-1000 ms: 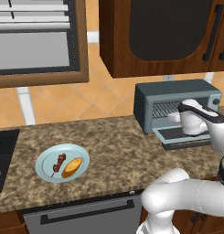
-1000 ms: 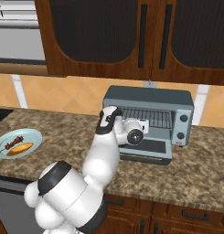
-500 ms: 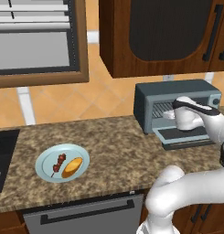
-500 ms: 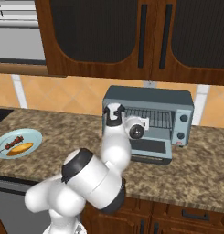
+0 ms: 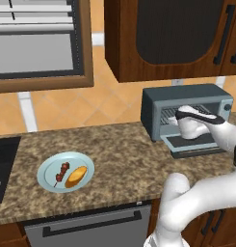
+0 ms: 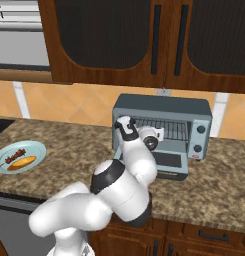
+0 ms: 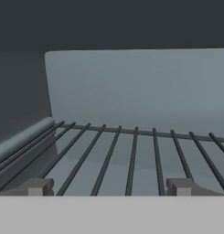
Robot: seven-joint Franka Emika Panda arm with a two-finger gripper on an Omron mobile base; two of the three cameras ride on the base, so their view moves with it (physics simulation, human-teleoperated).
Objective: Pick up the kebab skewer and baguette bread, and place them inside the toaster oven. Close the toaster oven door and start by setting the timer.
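The kebab skewer (image 5: 61, 173) and the golden baguette bread (image 5: 76, 177) lie side by side on a light blue plate (image 5: 47, 169) at the counter's left, far from my hand. The same skewer (image 6: 15, 157) and bread (image 6: 24, 162) sit at the left edge of the right base view. At the right stands the blue-grey toaster oven (image 5: 187, 96), and the toaster oven door (image 5: 194, 144) hangs down open. My gripper (image 7: 109, 187) is open and empty, its fingertips (image 7: 39, 186) just above the wire rack (image 7: 131, 151) at the oven's mouth.
A dark stovetop (image 5: 4, 161) borders the counter on the left, and a dishwasher front (image 5: 85, 229) sits below the counter edge. Dark wood cabinets (image 5: 167, 38) hang low over the oven. Bare granite counter (image 5: 119, 154) stretches between plate and oven.
My arm's elbow has swung round in front of the base, and the hand has slid slightly left along the oven's mouth. Plate, skewer and bread have not moved.
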